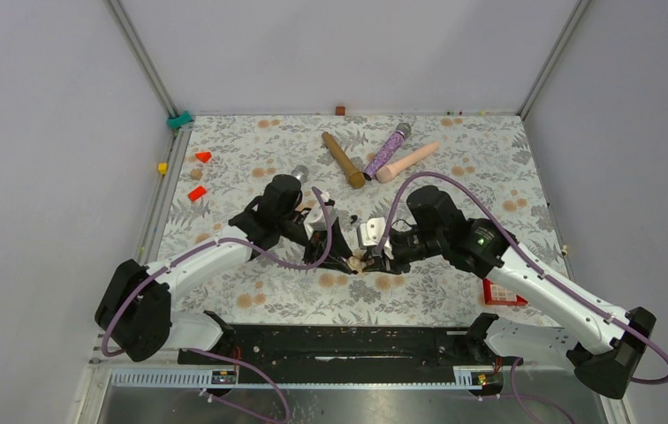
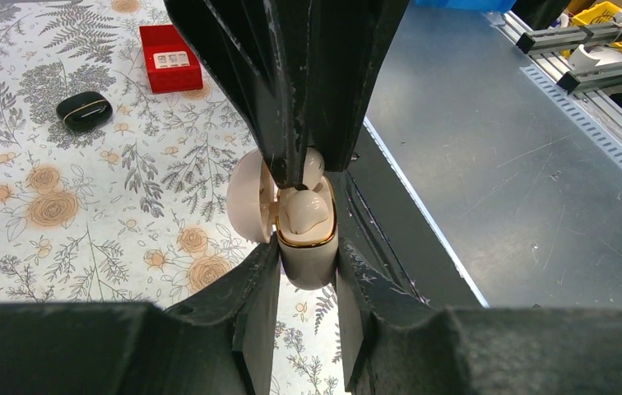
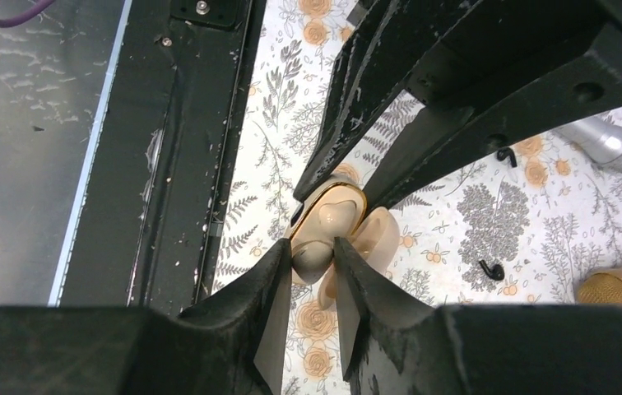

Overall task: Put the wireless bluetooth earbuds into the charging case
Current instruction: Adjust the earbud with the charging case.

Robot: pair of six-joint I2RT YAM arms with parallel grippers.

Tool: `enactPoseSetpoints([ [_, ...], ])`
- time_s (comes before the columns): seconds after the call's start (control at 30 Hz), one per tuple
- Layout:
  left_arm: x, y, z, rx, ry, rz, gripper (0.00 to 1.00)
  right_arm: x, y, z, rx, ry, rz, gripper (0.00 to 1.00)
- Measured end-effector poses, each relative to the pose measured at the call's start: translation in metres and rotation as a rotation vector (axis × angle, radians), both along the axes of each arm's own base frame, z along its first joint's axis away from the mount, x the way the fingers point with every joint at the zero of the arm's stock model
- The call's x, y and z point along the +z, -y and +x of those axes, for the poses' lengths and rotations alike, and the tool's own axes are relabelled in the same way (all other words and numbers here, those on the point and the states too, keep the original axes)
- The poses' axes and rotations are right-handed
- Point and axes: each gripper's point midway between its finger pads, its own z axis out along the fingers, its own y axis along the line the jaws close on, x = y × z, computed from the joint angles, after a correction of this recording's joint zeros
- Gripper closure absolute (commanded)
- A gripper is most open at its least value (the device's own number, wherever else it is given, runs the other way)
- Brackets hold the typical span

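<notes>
Pinching the second earbud (image 3: pixel 312 257) between barely parted fingers (image 3: pixel 271 288), the right gripper (image 3: pixel 313 247) holds it at 7 o'clock of the seated earbud (image 3: pixel 336 206) in the open charging case (image 2: pixel 308 276) clamped by the left gripper (image 2: pixel 308 247); pushing home and release likely remain.

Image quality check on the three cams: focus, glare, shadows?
Top external: even, flat light, sharp, barely any shadows; charging case tiny. Left wrist: left gripper looms dark and blurred in the foreground, case sharp, soft sheen on the metal sheet. Right wrist: right gripper likewise soft, case in focus, no blown highlights.
</notes>
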Motion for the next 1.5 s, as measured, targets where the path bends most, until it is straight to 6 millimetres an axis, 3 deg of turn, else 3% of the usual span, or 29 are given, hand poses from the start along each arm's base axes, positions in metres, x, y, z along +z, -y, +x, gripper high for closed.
enactPoseSetpoints([
  [0.37,-0.002,0.000,0.001,0.014,-0.006,0.014,1.00,0.026,-0.011,0.009,-0.012,0.061,0.095,0.67],
  [0.6,0.001,-0.003,0.004,0.028,-0.001,0.009,1.00,0.031,-0.011,0.009,-0.011,0.070,0.107,0.70],
  [0.9,0.028,-0.009,0.023,0.119,-0.013,-0.092,1.00,0.035,-0.011,0.007,-0.017,0.056,0.121,0.74],
  [1.1,0.041,-0.008,0.024,0.124,-0.004,-0.135,1.00,0.042,-0.012,0.011,-0.033,0.075,0.145,0.76],
  [1.5,0.037,-0.008,0.026,0.132,0.004,-0.129,1.00,0.054,-0.009,0.018,-0.078,0.113,0.172,0.79],
])
